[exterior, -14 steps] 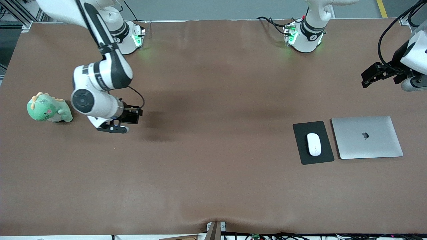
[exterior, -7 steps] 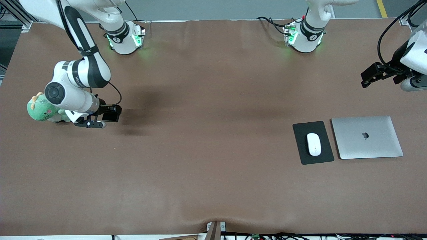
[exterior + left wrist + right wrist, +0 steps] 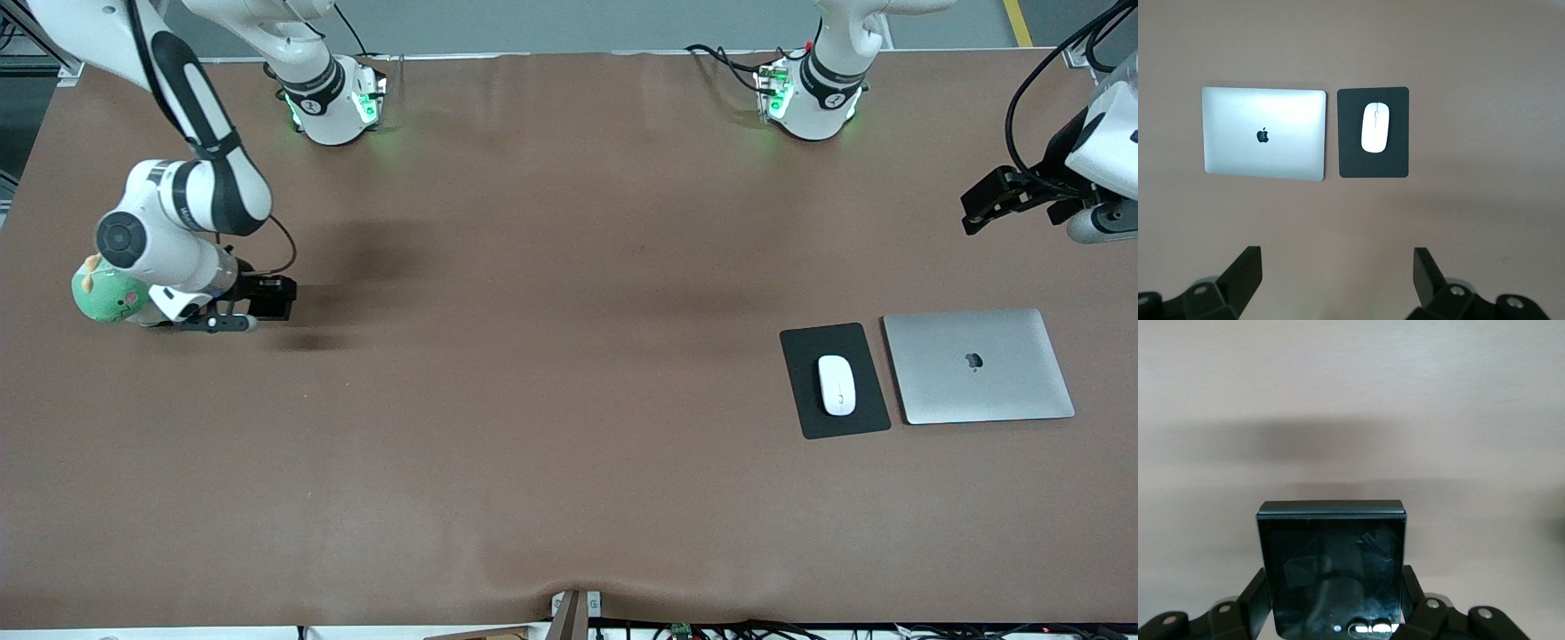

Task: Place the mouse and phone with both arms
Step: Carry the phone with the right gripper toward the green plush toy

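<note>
1. Your right gripper [image 3: 267, 300] hangs low over the brown table [image 3: 569, 498] at the right arm's end, just beside the green plush dinosaur [image 3: 105, 298], whose body the wrist partly hides from the front camera.
2. Its jaws are clamped on the phone [image 3: 1333, 570]: in the right wrist view you see the black, nearly square slab held flat between the two fingers [image 3: 1253, 599], its glossy top reflecting the gripper. In the front view the phone [image 3: 270, 297] shows as a dark block at the gripper's tip, with its shadow on the table just below it.
3. Your left gripper [image 3: 989, 203] is up in the air over the left arm's end of the table, above bare cloth and not over the laptop. Its jaws stand wide and hold nothing; the left wrist view shows both fingertips [image 3: 1245, 270] well apart with table between them.
4. The mouse [image 3: 837, 385] lies on the dark grey pad [image 3: 805, 418], roughly centred, lengthwise along the pad. From the left wrist view you see the same mouse [image 3: 1374, 127] on its pad [image 3: 1395, 163].
5. The closed silver laptop [image 3: 1005, 391] lies just beside the pad, toward the left arm's end, with a narrow gap between them.
</note>
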You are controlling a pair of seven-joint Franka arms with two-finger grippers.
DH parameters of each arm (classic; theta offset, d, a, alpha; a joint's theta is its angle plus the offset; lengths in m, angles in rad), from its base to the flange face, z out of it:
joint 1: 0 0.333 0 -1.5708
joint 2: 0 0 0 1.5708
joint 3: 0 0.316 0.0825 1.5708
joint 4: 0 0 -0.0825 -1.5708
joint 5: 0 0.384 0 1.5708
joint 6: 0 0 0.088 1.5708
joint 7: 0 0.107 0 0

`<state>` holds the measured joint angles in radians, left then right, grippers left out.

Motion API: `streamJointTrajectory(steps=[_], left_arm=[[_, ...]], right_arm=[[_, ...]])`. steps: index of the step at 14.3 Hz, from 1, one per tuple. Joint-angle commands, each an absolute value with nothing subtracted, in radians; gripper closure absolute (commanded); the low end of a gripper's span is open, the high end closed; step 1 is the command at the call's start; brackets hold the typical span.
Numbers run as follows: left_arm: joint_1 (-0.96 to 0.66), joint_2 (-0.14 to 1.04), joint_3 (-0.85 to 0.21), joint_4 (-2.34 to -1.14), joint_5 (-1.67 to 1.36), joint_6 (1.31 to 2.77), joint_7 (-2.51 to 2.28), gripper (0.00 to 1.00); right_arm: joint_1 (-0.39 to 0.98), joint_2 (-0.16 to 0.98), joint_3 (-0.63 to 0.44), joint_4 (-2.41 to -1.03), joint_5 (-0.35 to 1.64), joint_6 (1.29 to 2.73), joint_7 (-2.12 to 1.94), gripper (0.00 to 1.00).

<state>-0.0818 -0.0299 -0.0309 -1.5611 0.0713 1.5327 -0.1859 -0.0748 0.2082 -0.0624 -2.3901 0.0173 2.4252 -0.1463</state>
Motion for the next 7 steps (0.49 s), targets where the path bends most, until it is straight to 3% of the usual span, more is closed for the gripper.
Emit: streamJointTrajectory(steps=[1, 7], left_arm=[[-0.074, -0.054, -0.044, -1.575, 0.049, 1.537, -0.179, 0.00], [-0.064, -0.057, -0.046, -1.575, 0.049, 1.536, -0.179, 0.00]], right_arm=[[-0.114, 0.250, -0.044, -2.404, 0.003, 2.471, -0.189, 1.00], [-0.107, 0.333, -0.044, -2.401, 0.003, 2.513, -0.187, 0.98]])
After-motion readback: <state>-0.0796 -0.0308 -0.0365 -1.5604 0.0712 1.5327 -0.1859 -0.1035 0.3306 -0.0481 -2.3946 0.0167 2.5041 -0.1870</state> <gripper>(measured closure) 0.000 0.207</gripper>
